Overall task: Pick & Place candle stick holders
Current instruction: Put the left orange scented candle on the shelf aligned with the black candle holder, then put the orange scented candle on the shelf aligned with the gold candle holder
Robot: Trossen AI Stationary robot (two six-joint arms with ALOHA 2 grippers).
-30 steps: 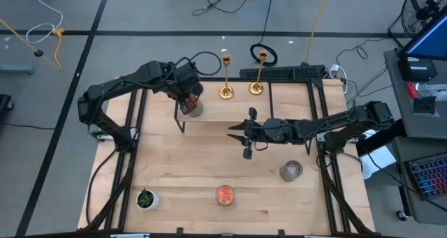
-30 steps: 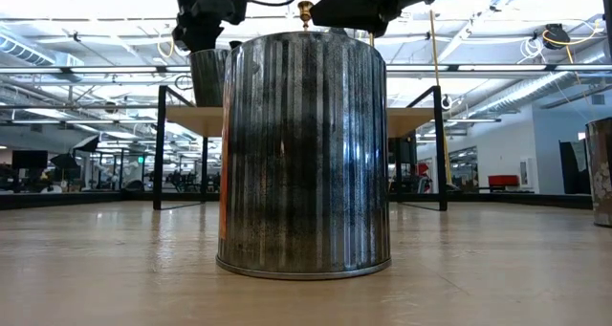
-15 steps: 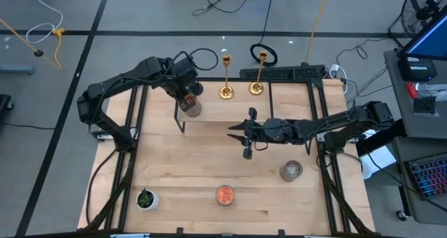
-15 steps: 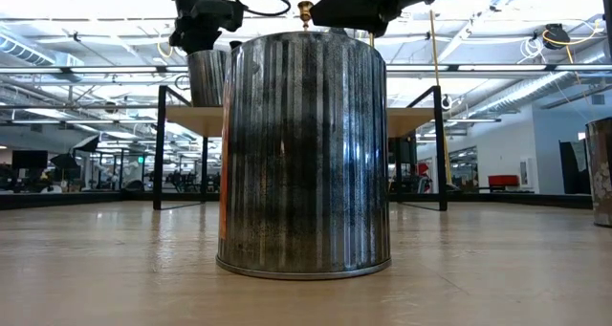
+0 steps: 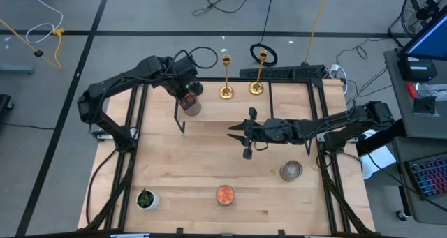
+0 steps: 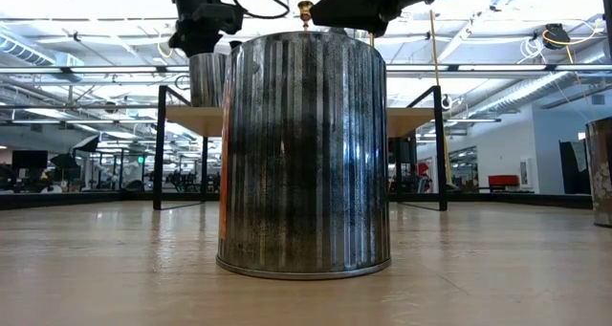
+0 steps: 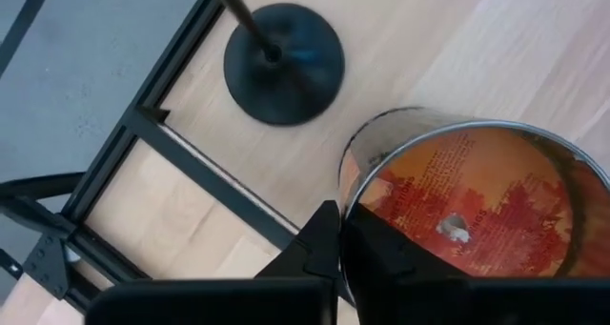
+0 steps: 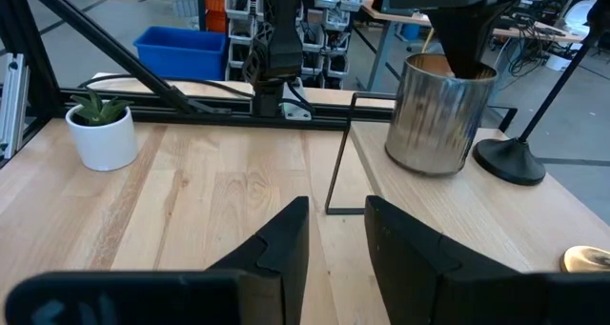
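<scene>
Two gold candlesticks (image 5: 225, 91) (image 5: 257, 88) stand by their round bases on a raised wooden shelf (image 5: 293, 102) at the table's far side. A black candlestick's round base (image 7: 283, 63) rests on the shelf close to my left gripper, and it also shows in the right wrist view (image 8: 510, 158). My left gripper (image 5: 186, 98) is shut on a silver tin can (image 5: 191, 108) with an orange-red inside, left of the gold pair. My right gripper (image 5: 237, 142) is open and empty over the table's middle, in front of the shelf. My left gripper holds the tin can by its top rim (image 7: 347, 199), one finger inside the can and one outside. The fingers come from above, pointing down. The can is upright with its bottom at shelf level (image 6: 206, 104). Whether it rests on the shelf I cannot tell.
A silver can (image 5: 290, 170) and an orange-topped can (image 5: 224, 194) stand near the table's front. The orange-topped can fills the low view (image 6: 301, 154). A green plant in a white pot (image 5: 146, 198) is at the near left. The shelf's thin black leg (image 8: 338, 172) stands at its left end.
My left gripper has shifted slightly toward the table's left edge with the tin can, which stays upright. My right gripper has kept still.
</scene>
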